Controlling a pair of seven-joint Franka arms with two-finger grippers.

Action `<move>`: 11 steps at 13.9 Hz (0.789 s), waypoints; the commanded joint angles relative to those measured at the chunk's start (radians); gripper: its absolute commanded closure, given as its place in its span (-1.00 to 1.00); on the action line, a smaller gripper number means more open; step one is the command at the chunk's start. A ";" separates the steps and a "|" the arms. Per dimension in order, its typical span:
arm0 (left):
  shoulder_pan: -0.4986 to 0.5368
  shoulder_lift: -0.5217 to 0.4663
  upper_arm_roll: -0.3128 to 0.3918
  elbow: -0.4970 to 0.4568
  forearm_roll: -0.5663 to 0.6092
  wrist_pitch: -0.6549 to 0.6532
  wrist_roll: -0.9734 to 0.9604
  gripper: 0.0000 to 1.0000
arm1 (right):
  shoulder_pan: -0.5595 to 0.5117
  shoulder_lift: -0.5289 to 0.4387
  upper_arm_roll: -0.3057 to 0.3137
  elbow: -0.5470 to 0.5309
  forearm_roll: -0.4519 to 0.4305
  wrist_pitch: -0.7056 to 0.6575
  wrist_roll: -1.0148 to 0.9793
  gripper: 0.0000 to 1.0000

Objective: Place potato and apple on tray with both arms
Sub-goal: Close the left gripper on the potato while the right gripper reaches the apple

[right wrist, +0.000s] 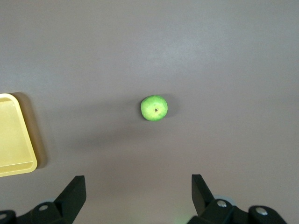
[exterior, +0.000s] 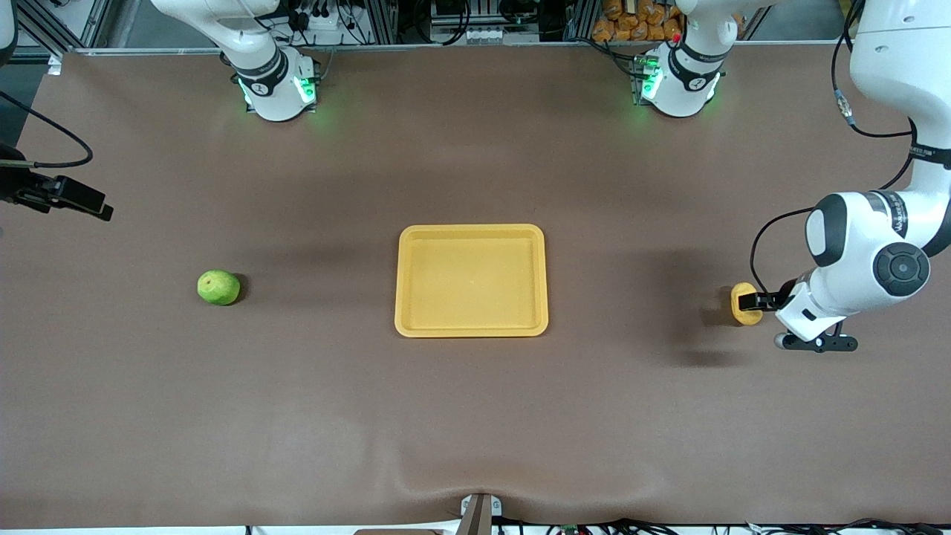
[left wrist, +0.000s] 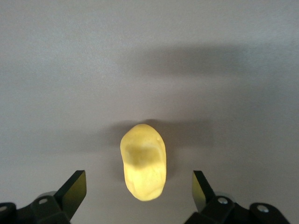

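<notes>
Looking at the potato, you see a small oblong yellow-orange lump with smooth skin; in the left wrist view it shows a shallow dent on its upper face. It lies on the table at the left arm's end, well apart from the tray. The left gripper is low over it, fingers spread wide on either side, not touching.

The apple is round, bright green, with a brownish stem dimple. It rests on the table toward the right arm's end, well apart from the tray. The right gripper hangs high over the table, far from the apple, jaws apart, holding nothing.

You find the tray flat, rectangular, yellow-orange, with rounded corners and a low rim, mid-table between the two fruits.

The table wears a matte brown cover, slightly rippled at its near edge. Cables and aluminium framing run along the bases' side.
</notes>
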 commanded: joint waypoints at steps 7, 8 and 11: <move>0.028 0.052 -0.007 -0.012 0.002 0.063 -0.005 -0.80 | 0.002 0.090 0.002 0.008 -0.009 0.076 -0.035 -1.00; 0.028 0.055 -0.008 -0.012 0.000 0.066 -0.011 -0.80 | 0.005 0.104 0.002 -0.001 -0.009 0.102 -0.037 -1.00; 0.031 0.068 -0.008 -0.015 -0.001 0.083 -0.014 -0.79 | 0.000 0.131 0.002 -0.043 -0.009 0.181 -0.093 -1.00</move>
